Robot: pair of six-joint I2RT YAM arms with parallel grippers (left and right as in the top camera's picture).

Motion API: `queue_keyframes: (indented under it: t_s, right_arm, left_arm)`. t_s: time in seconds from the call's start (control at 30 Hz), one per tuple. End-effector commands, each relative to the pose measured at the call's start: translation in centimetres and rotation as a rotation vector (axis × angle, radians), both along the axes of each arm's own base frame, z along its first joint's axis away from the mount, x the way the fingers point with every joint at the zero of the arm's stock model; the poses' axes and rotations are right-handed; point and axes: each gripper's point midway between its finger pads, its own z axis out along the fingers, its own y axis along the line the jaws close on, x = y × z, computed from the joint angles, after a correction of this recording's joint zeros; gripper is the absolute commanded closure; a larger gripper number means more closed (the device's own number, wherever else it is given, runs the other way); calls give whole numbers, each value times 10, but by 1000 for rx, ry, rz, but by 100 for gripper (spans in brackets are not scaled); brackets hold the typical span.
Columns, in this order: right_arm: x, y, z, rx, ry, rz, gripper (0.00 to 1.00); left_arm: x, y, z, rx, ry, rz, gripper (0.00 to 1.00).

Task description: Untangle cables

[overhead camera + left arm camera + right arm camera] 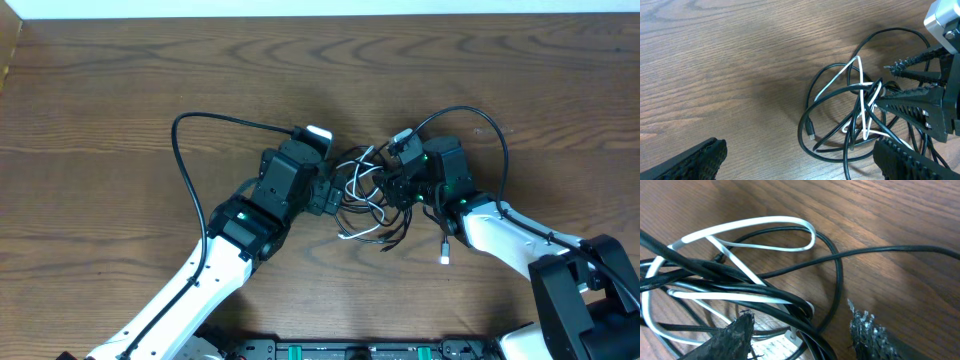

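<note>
- Nearest in the right wrist view, the right gripper (pixel 799 322) is seen with its fingers part-spread. Strands of the black cable (pixel 841 277) run through the gap, but no pinch on them can be made out.
- One strand should be closed on rather than the bundle, so that a single cord can be drawn out. The white cable (pixel 730 296) looping just behind looks the cleaner pick.
- The cables (pixel 365 195) are heaped in one knot on the table (pixel 120 80), between the two grippers.
- The left gripper (pixel 797 150) is held wide apart just beside the knot, with nothing between its fingers. It is best used to pin the black loops while the other pulls slowly sideways.
- A black plug (pixel 811 136) lies at the knot's edge, and a pale plug end (pixel 443 258) trails out near the right arm. These ends are best freed first.
- Which cord crosses over which in the core cannot be told, and part of the knot is hidden under the right gripper's fingers.
</note>
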Motion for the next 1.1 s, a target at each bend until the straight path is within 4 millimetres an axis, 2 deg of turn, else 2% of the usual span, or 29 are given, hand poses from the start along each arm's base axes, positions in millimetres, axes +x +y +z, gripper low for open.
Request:
queue_keyframes:
  t_s: [0.0, 0.1, 0.17, 0.37, 0.6, 0.83, 1.07]
  right_arm:
    - [-6, 4, -3, -21, -1, 57, 51]
    - [-11, 2, -8, -50, 7, 83, 84]
    - [-12, 2, -10, -53, 16, 84, 99]
    - [-22, 18, 5, 52, 34, 145, 99]
    - [-24, 21, 51, 112, -39, 146, 99]
    - [-40, 15, 106, 141, -144, 153, 99]
    - [-51, 10, 139, 165, -215, 156, 99]
  left_arm:
    - [3, 0, 11, -20, -20, 11, 2]
    - [2, -1, 11, -22, -18, 7, 2]
    - [0, -4, 11, -37, -10, -9, 2]
    - [-5, -22, 14, -110, 9, -85, 2]
    - [-7, -52, 38, -249, -31, -209, 2]
    - [-2, -56, 56, -284, -99, -215, 2]
    - [-1, -55, 56, -281, -100, -212, 2]
